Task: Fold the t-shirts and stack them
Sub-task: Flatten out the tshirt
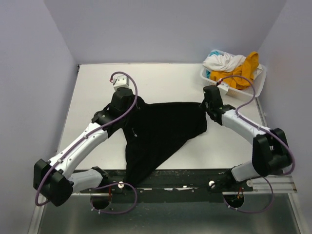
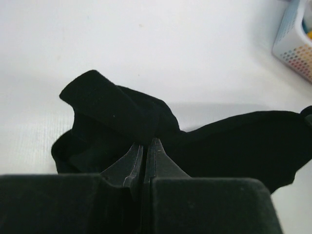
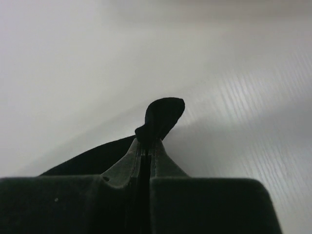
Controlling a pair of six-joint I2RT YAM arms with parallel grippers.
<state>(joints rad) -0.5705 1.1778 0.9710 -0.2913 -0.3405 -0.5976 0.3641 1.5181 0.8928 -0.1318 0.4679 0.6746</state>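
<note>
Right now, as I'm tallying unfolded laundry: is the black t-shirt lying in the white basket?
No, the black t-shirt is held up over the table by both arms, apart from the basket at the far right corner.

Robot lab cell, plain pale walls point(image 1: 165, 29) around a white table point(image 1: 161, 80), two arms point(image 1: 83, 144) bolted to a metal rail point(image 1: 185, 183)

One black t-shirt point(image 1: 161, 131), one white t-shirt point(image 1: 222, 61), one mustard t-shirt point(image 1: 247, 68), one teal t-shirt point(image 1: 213, 52); one basket point(image 1: 259, 86); two arms point(image 1: 83, 144).
</note>
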